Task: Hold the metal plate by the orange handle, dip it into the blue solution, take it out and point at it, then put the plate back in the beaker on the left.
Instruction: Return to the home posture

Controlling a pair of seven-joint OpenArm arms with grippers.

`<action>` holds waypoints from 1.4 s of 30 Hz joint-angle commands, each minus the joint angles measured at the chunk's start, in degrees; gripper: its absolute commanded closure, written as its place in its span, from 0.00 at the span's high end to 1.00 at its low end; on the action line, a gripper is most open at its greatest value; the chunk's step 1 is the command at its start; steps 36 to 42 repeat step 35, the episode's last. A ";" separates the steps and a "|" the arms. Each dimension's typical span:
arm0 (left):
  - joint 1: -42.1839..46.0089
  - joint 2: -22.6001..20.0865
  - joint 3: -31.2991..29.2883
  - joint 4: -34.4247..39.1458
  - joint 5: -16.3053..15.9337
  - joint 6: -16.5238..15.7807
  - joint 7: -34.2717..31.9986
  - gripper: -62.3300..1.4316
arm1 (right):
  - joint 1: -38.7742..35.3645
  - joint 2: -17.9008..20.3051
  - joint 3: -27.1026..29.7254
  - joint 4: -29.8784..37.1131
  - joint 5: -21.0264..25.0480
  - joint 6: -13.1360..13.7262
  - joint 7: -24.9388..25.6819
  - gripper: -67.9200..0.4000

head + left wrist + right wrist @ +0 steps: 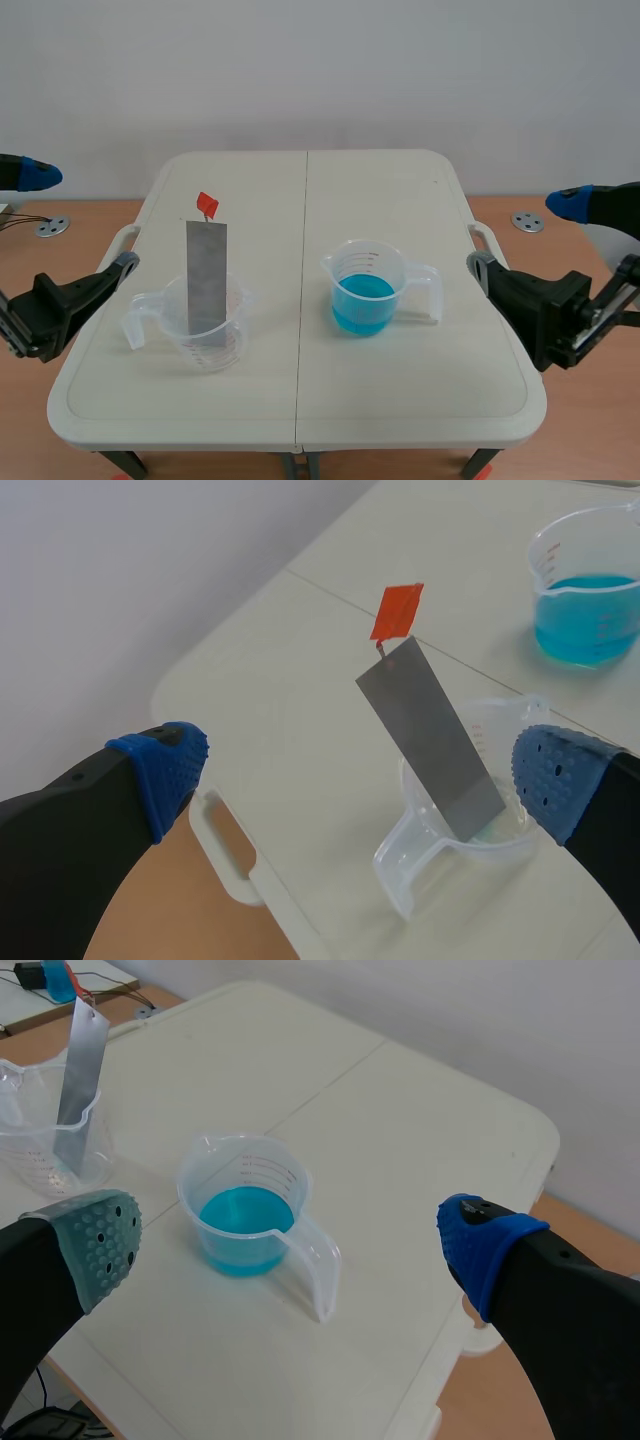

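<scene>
A grey metal plate leans upright in a clear beaker on the left of the white table. Its orange handle sticks up at the top end. A second clear beaker at the middle right holds blue solution. My left gripper hangs open off the table's left edge; in its wrist view the plate and orange handle lie ahead of the open left gripper. My right gripper is open at the right edge, with the blue beaker ahead of the right gripper.
The table has moulded carry handles on its left and right edges. Two round metal fittings sit on the wooden surface beside it. A seam runs down the table's middle.
</scene>
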 commanded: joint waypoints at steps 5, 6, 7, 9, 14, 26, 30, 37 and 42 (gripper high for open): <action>-1.20 -0.22 1.95 0.66 -0.81 0.00 -0.37 1.00 | -0.07 0.15 1.03 1.07 0.68 -0.02 0.92 0.90; -1.53 -0.22 2.43 0.66 -0.76 0.00 -0.09 1.00 | -0.07 0.15 1.05 1.07 0.52 -0.02 0.76 0.90; -1.70 -0.22 2.75 0.66 -0.79 0.00 0.07 1.00 | -0.07 0.15 1.05 1.07 0.50 -0.02 0.76 0.90; -2.10 -0.22 3.32 0.66 -0.79 -0.02 0.20 1.00 | -0.07 0.13 1.05 1.07 0.52 -0.02 0.31 0.90; -2.32 -0.20 3.65 0.66 -0.81 0.00 0.72 1.00 | -0.04 -0.17 1.05 1.07 0.52 0.00 0.11 0.90; -2.40 -0.20 3.65 0.66 -0.79 -0.02 0.72 1.00 | -0.04 -0.13 1.05 1.07 0.52 0.04 -0.11 0.90; -2.40 -0.20 3.65 0.66 -0.79 -0.02 0.72 1.00 | -0.04 -0.13 1.05 1.07 0.52 0.04 -0.15 0.90; -2.40 -0.20 3.65 0.66 -0.79 -0.02 0.74 1.00 | -0.04 -0.13 1.05 1.07 0.52 0.04 -0.98 0.90; -2.40 -0.20 3.65 0.66 -0.79 -0.02 0.74 1.00 | -0.04 -0.13 1.05 1.07 0.52 0.04 -0.98 0.90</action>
